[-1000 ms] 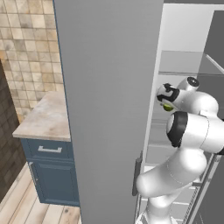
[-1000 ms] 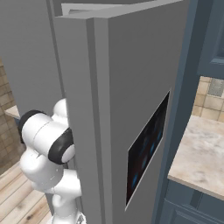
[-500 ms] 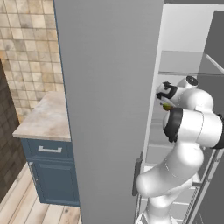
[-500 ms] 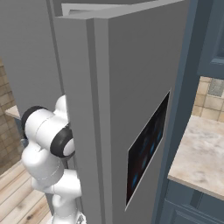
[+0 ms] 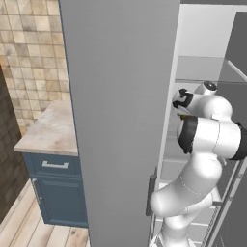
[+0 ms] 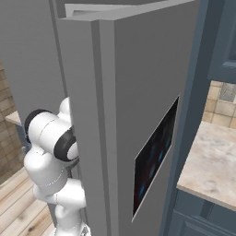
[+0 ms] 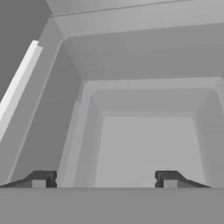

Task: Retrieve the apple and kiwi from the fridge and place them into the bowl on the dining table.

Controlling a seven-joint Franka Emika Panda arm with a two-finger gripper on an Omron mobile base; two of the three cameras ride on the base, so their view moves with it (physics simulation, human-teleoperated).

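Note:
The fridge point(image 5: 120, 96) stands open, and its grey door fills the middle of the left base view. My arm point(image 5: 207, 137) reaches past the door's edge into the white inside at shelf height. A sliver of green, the kiwi point(image 5: 182, 115), peeks out just under my hand and is mostly hidden by my arm. In the hand view my gripper point(image 7: 105, 179) is open, fingertips point(image 7: 41, 178) wide apart with nothing between them, facing a bare white compartment point(image 7: 144, 144). The apple is hidden. The bowl and dining table are out of view.
A marbled counter point(image 5: 48, 130) on blue cabinets stands left of the fridge by a tiled wall. The fridge's other door, with its black dispenser panel point(image 6: 154, 161), is close on my right, with another counter point(image 6: 212, 161) beyond it. Shelf rails point(image 5: 231, 188) run beside my arm.
My elbow has risen a little and the forearm has shifted slightly. The hand stays at the same shelf, and the doors have not moved.

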